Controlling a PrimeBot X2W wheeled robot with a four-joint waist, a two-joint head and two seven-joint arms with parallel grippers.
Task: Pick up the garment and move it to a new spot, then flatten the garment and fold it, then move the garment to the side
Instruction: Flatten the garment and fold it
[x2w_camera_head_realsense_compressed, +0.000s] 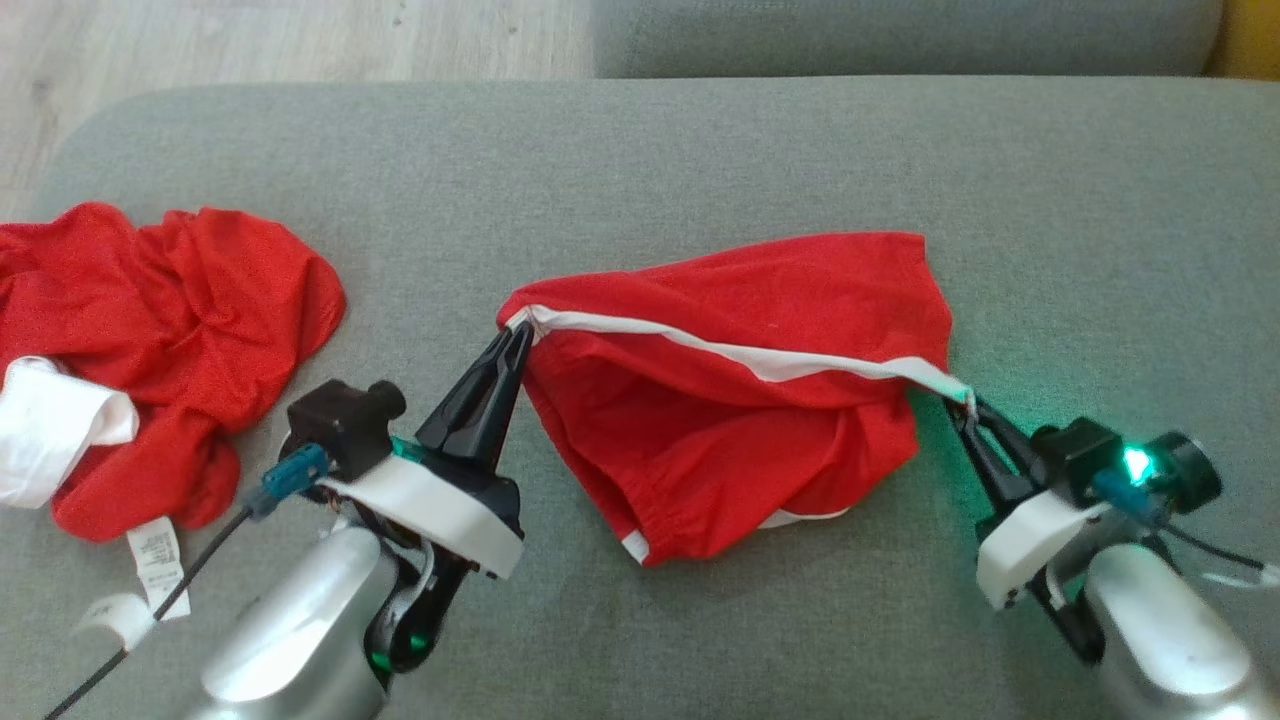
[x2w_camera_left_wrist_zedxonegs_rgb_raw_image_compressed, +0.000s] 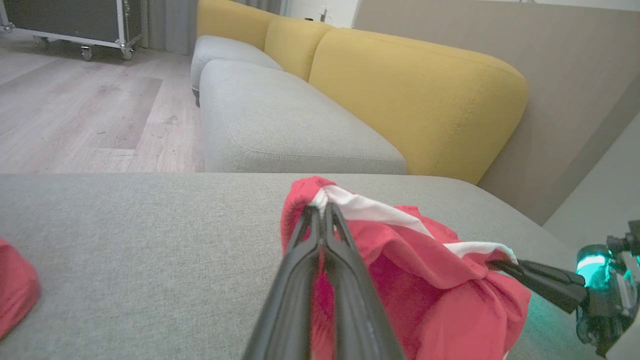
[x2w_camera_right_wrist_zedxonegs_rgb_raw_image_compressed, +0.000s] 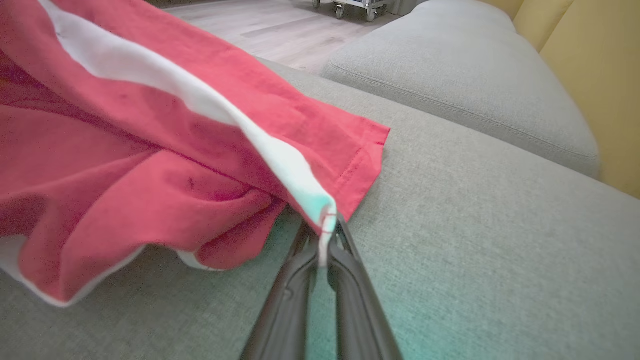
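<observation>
**A:** Where is the red cloth garment with the white edge band (x2w_camera_head_realsense_compressed: 720, 430) found, and how is it aligned?

**B:** It is spread at the middle of the grey fabric sofa cushion (x2w_camera_head_realsense_compressed: 700, 160). Its long axis is laid left to right across the cushion. The white band is drawn taut along that axis, with the right end set slightly nearer the robot. The red cloth is bunched loosely on the robot's side of the band, and a flatter panel is laid out on the far side.

**A:** How are the fingers set?

**B:** The left gripper (x2w_camera_head_realsense_compressed: 518, 335) is pressed together on the band's left end, with the cloth pinched at its tips. The right gripper (x2w_camera_head_realsense_compressed: 965, 405) is likewise clamped on the band's right end, where a thin white strip is caught.

**A:** What else is noted?

**B:** A second crumpled red garment with a white part (x2w_camera_head_realsense_compressed: 180, 300) is seen well apart at the cushion's left edge, with white labels (x2w_camera_head_realsense_compressed: 155, 555) beside it.
</observation>
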